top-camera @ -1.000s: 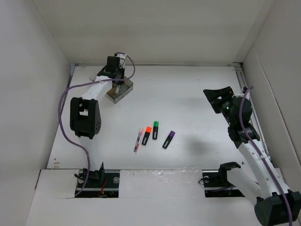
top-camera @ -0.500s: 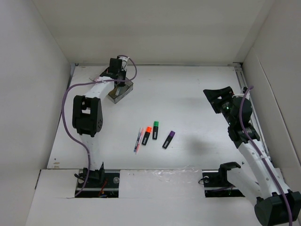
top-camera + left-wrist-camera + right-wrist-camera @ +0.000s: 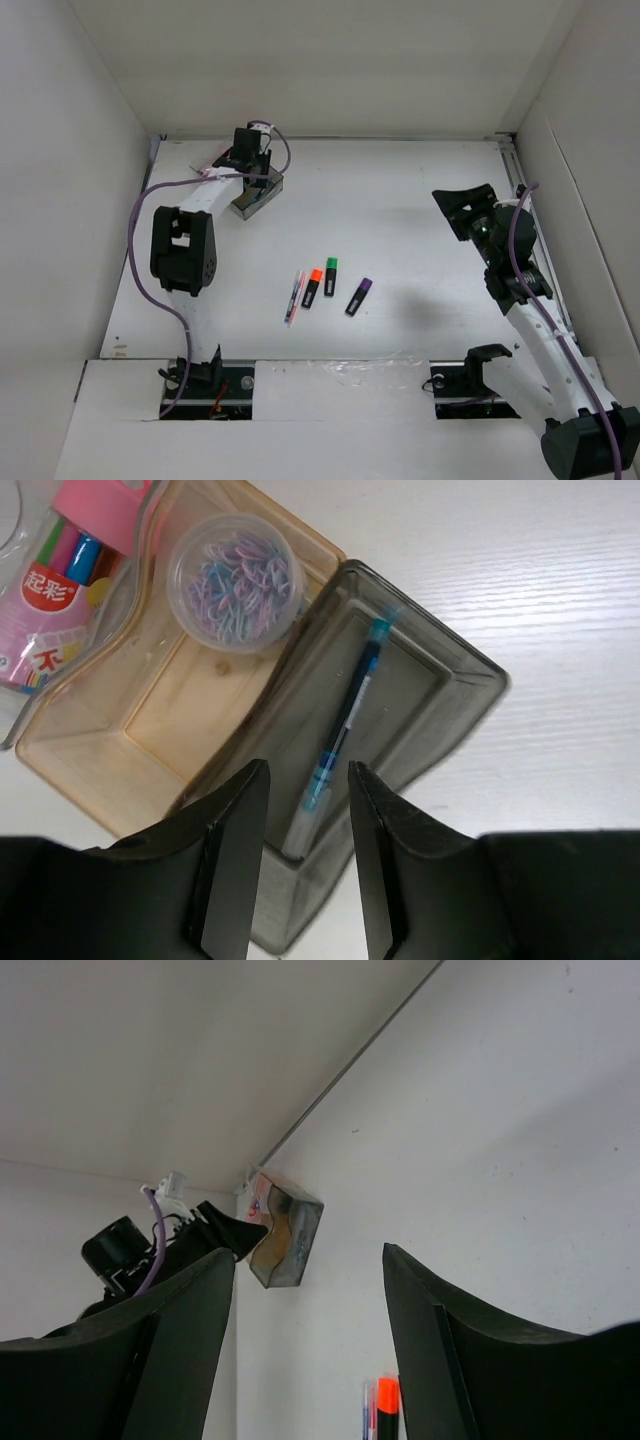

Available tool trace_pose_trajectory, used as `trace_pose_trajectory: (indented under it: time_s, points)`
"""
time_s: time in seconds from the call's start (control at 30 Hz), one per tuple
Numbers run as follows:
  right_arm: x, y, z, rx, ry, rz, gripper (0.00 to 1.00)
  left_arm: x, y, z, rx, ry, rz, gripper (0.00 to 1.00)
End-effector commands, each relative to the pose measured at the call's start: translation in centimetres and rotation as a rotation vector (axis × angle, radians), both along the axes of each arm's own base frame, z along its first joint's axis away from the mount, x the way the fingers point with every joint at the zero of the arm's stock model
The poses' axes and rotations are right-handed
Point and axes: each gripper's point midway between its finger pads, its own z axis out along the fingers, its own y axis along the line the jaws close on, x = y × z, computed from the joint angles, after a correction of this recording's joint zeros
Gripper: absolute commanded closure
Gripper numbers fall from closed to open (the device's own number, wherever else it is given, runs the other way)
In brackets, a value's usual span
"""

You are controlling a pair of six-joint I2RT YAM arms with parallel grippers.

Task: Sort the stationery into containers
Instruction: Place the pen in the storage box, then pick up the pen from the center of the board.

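The clear box [image 3: 262, 196] sits at the table's far left. In the left wrist view its grey compartment [image 3: 470, 680] holds the bluish pen [image 3: 345, 720], and the tan compartment [image 3: 150, 720] is beside it. The pink-topped bottle [image 3: 60, 590] stands at the box's far corner. My left gripper [image 3: 307, 770] is open and empty just above the pen's near end; it also shows in the top view [image 3: 252, 170]. A thin pink pen [image 3: 294, 296] and the orange [image 3: 312, 287], green [image 3: 330, 275] and purple [image 3: 359, 296] highlighters lie mid-table. My right gripper [image 3: 462, 208] is open, empty and raised at the right.
A small round cup of coloured paper clips [image 3: 236, 580] sits in the tan compartment. White walls enclose the table on the left, back and right. In the right wrist view the box [image 3: 285, 1250] is far off, and the orange highlighter [image 3: 387, 1405] is at the bottom edge.
My left arm has shifted slightly over the box. The stationery on the table and my right arm have not moved.
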Motion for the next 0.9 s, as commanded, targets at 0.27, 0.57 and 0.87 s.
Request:
trace_pose_trajectory:
  time_s: [0.27, 0.57, 0.87]
  points:
    - [0.1, 0.3, 1.3, 0.006, -0.058, 0.003, 0.80, -8.5, -11.7, 13.0, -0.218, -0.191, -0.042, 0.65]
    - [0.3, 0.7, 1.2, 0.007, -0.047, 0.024, 0.93, -21.2, -11.6, 5.5, -0.496, -0.042, 0.060, 0.57]
    - [0.1, 1.1, 1.6, 0.010, -0.056, 0.043, 0.80, -30.2, -8.6, -1.5, -0.541, 0.157, 0.084, 0.55]
